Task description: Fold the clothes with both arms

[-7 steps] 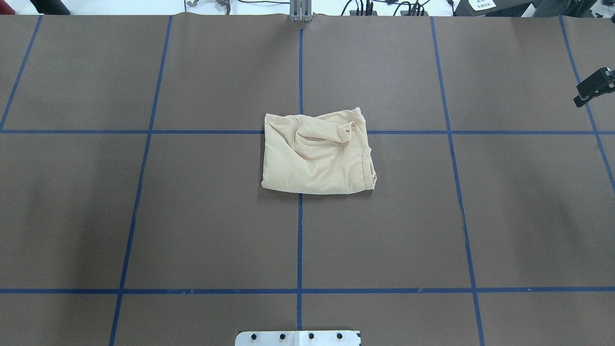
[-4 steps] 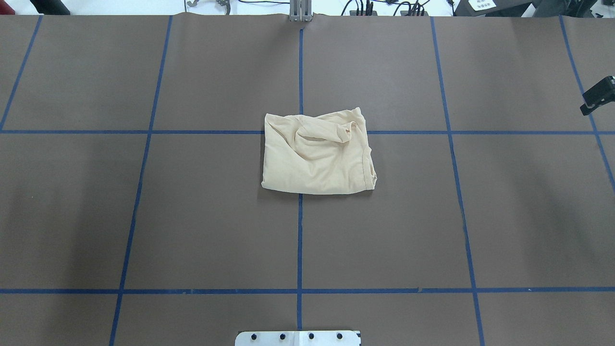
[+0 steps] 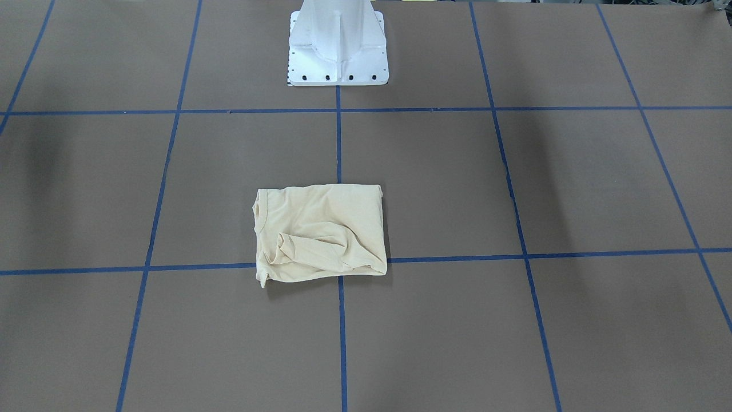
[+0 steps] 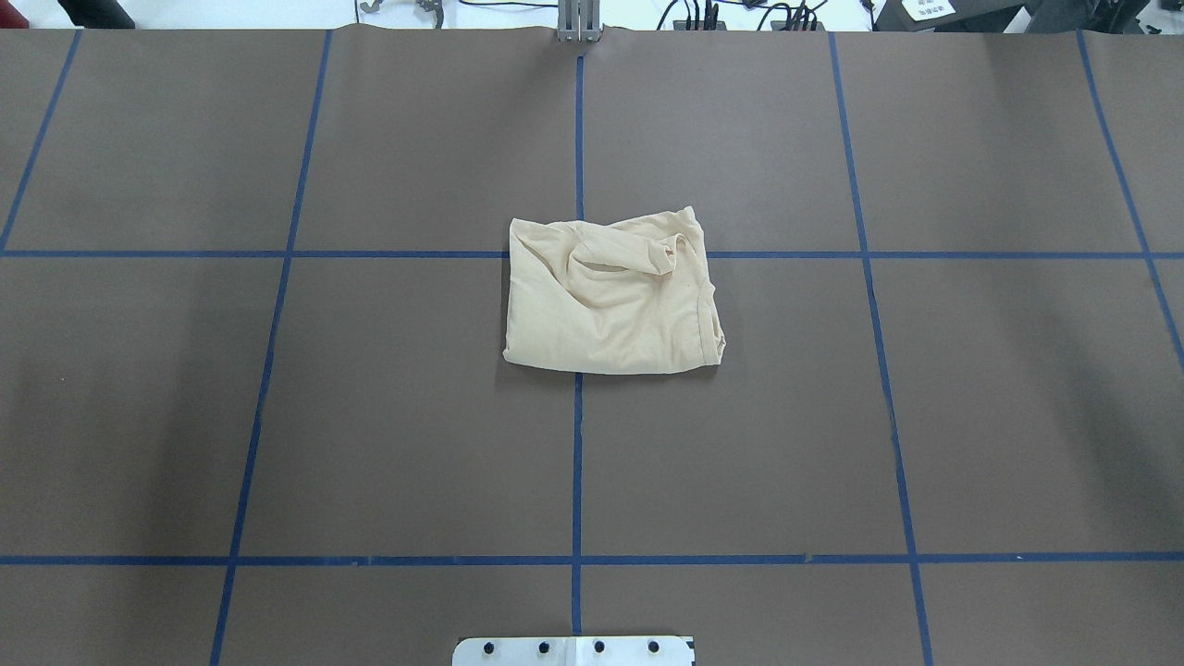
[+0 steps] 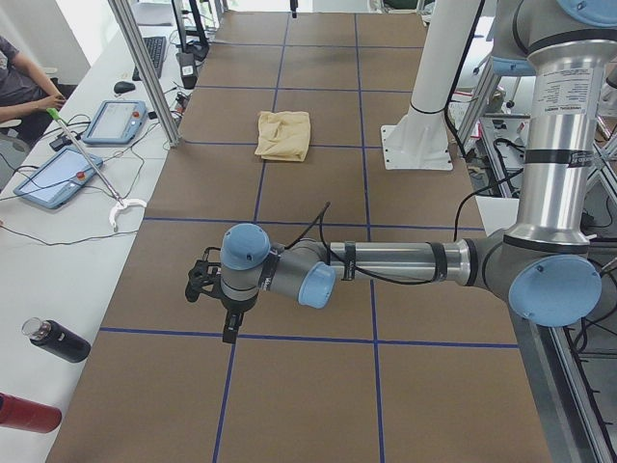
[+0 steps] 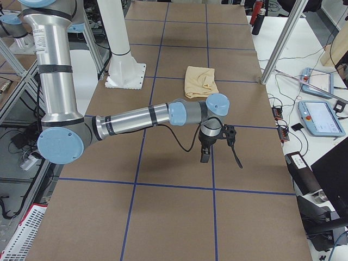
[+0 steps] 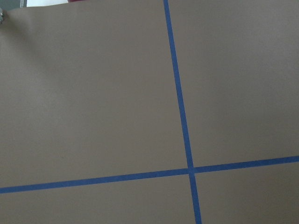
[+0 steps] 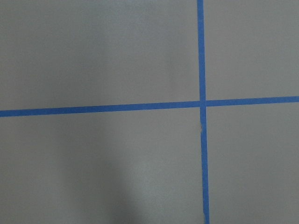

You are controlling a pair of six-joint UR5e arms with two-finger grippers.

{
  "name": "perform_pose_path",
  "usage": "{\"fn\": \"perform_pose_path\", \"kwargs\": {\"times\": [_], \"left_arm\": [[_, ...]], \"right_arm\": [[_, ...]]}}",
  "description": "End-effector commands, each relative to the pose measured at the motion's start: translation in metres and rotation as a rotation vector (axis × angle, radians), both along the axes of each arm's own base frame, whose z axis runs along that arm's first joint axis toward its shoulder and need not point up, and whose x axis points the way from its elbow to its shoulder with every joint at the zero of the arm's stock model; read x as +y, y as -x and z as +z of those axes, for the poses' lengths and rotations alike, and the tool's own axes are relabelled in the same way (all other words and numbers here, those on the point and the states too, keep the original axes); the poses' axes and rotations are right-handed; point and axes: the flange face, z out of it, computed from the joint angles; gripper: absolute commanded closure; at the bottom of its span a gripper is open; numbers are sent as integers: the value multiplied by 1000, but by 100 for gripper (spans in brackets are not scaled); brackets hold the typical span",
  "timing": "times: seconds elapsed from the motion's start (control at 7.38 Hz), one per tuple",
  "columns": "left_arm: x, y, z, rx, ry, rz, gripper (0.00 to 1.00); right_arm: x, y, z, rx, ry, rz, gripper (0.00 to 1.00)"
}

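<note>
The clothes [image 4: 610, 296] are one pale cream-yellow shirt folded into a rough rectangle with a loose sleeve bunched on top, lying at the table's centre [image 3: 320, 232] [image 5: 284, 135] [image 6: 200, 81]. Neither arm touches it. My left arm reaches out low over the table's left end, its black gripper [image 5: 224, 313] far from the shirt. My right arm does the same at the right end, its black gripper [image 6: 220, 155] pointing down. Both grippers show only in the side views, so I cannot tell whether they are open or shut. The wrist views show only table.
Brown table cover [image 4: 370, 416] with a blue tape grid [image 4: 577, 462]. The white pedestal base [image 3: 337, 51] stands at the robot's edge. Tablets [image 5: 116, 121] and bottles [image 5: 58, 340] lie on a side bench, where a seated person [image 5: 19, 87] shows.
The right gripper, seen at the overhead view's right edge, slid further right and left that view. The shirt has not moved.
</note>
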Motion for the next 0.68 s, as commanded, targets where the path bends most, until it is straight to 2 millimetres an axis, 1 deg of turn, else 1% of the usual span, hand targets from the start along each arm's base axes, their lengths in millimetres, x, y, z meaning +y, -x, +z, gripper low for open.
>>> {"fn": "perform_pose_path", "kwargs": {"times": [0.0, 0.14, 0.27, 0.41, 0.54], "left_arm": [[0, -3, 0, 0, 70, 6, 0], [3, -3, 7, -1, 108, 8, 0], [5, -3, 10, -2, 142, 13, 1], [10, -3, 17, -6, 158, 14, 0], [16, -3, 22, -6, 170, 16, 0]], "right_arm": [[6, -13, 6, -21, 14, 24, 0], [8, -21, 8, -25, 8, 33, 0], [9, -26, 11, -23, 5, 31, 0], [15, -38, 19, -22, -15, 12, 0], [22, -44, 32, -22, -32, -23, 0]]}}
